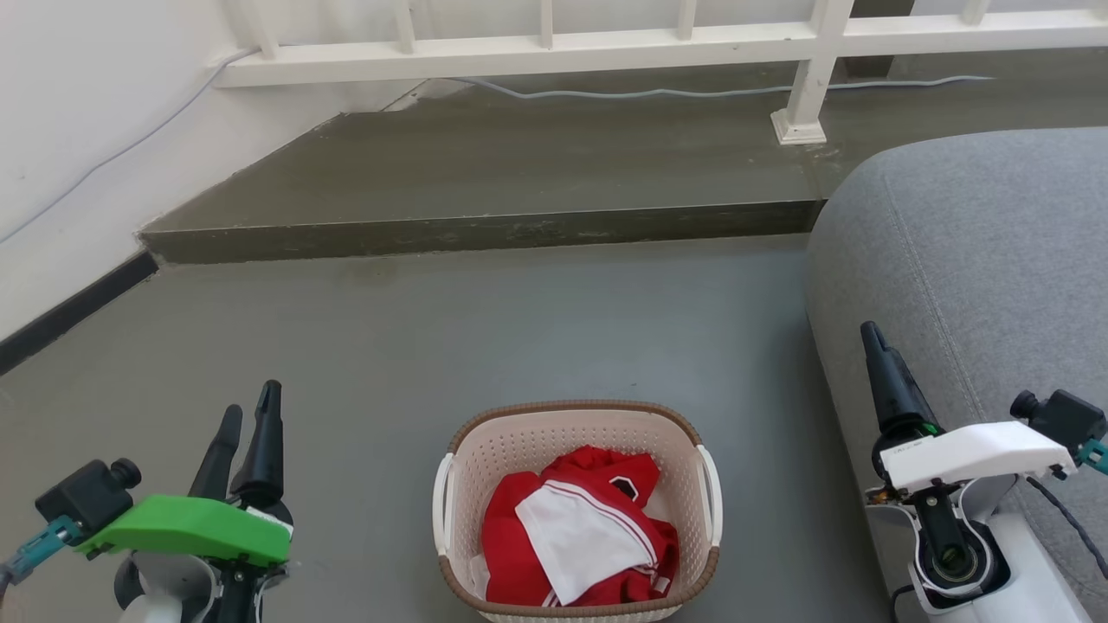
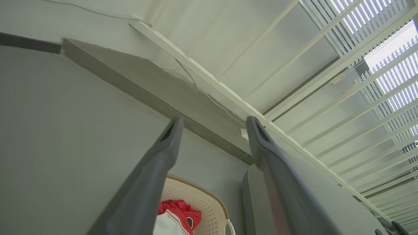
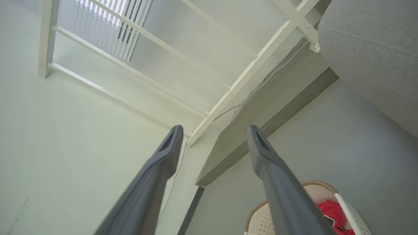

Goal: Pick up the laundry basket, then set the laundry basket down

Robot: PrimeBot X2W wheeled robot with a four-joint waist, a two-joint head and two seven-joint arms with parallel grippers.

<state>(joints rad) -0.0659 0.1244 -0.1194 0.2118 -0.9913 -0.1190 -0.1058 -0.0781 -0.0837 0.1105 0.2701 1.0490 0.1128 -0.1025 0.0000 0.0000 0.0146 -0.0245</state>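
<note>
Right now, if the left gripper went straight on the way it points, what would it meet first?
The left gripper would probably meet the raised step under the white railing; depth is unclear.

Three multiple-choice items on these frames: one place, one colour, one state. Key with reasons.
1. Where does the laundry basket stand? A) on a table B) on a chair C) on the floor
2. What colour is the clothing in it? A) blue B) red and white C) black
3. What state is the left hand in? A) open, empty B) shut on a handle C) shut on clothing
Key: C, its base sits on grey floor; B, red garment with white panel; A, jaws apart, nothing between.
</note>
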